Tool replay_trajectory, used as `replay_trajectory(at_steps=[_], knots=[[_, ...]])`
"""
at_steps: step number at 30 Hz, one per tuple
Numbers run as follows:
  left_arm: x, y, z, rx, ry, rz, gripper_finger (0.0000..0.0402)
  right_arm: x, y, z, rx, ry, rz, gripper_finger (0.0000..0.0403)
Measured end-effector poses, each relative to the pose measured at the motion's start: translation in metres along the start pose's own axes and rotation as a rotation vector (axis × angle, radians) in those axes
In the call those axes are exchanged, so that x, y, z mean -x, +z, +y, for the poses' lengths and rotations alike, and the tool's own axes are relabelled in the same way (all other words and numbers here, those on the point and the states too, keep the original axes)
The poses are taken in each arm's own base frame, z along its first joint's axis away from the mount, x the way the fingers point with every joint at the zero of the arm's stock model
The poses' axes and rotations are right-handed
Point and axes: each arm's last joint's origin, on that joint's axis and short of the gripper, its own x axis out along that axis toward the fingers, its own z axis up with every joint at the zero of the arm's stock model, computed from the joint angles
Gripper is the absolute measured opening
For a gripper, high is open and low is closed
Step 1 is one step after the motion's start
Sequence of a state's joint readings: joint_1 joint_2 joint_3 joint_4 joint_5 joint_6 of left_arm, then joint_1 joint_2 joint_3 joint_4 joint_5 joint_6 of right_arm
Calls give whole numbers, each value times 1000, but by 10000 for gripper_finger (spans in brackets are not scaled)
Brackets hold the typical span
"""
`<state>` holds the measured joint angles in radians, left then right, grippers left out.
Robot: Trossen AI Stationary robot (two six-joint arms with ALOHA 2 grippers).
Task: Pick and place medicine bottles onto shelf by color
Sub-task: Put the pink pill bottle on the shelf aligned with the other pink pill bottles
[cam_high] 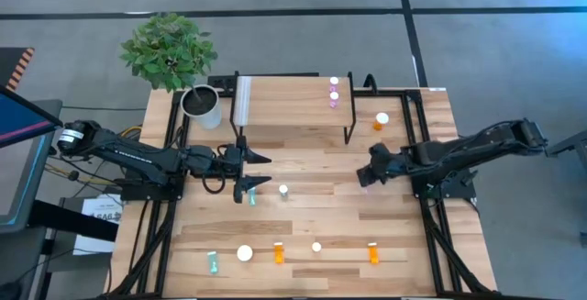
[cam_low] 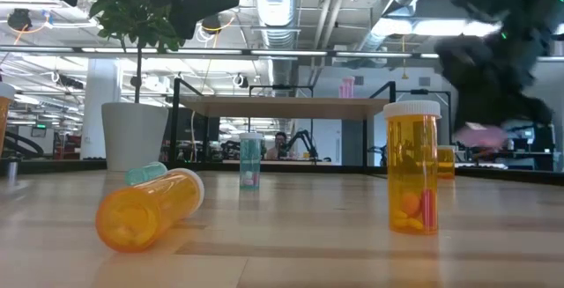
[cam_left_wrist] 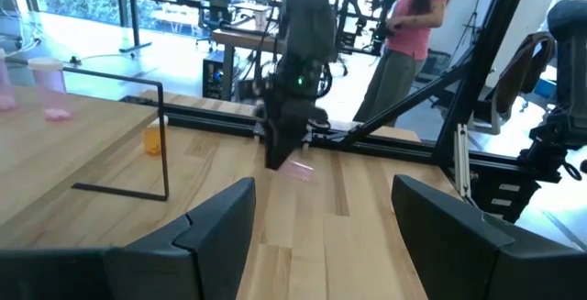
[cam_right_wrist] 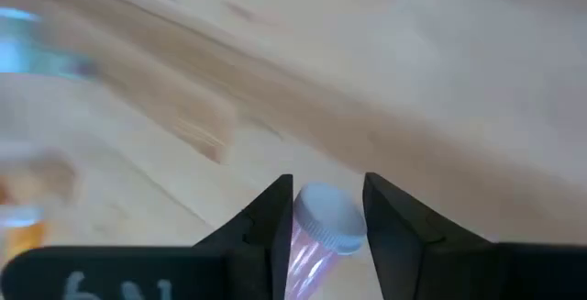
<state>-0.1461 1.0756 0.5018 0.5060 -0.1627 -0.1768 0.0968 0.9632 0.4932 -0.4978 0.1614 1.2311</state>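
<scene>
The right gripper (cam_right_wrist: 328, 217) pinches a pink bottle (cam_right_wrist: 316, 236) between its two dark fingers; the bottle is small and translucent with a ribbed white cap pointing forward past the fingertips. In the high view this gripper (cam_high: 367, 179) hangs over the bare tabletop (cam_high: 312, 167), just off the shelf's (cam_high: 289, 103) near right leg. Two more pink bottles (cam_high: 334, 91) stand on the shelf's far right corner, beyond the gripper. An orange bottle (cam_high: 382, 120) stands on the table beside the shelf, also beyond the gripper. The left gripper (cam_high: 260, 171) waits across the table with its fingers spread wide and nothing between them; a teal bottle (cam_high: 252, 197) lies close by its nearer finger, and a white-capped bottle (cam_high: 283, 191) stands just past it
</scene>
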Motion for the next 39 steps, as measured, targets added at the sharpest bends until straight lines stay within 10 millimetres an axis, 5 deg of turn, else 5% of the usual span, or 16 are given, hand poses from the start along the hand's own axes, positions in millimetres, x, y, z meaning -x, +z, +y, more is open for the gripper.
replay_trajectory(at_steps=[9,16,29,39], knots=[[0,0,0,0,0,1,245,43,38,54,399,123,-468,136],[0,0,0,-8,0,1,245,60,61,78,614,-8,-870,136],[0,-2,0,-19,5,20,245,10,108,75,742,-227,-919,137],[0,-2,0,-30,5,22,245,-13,126,66,721,-290,-899,137]])
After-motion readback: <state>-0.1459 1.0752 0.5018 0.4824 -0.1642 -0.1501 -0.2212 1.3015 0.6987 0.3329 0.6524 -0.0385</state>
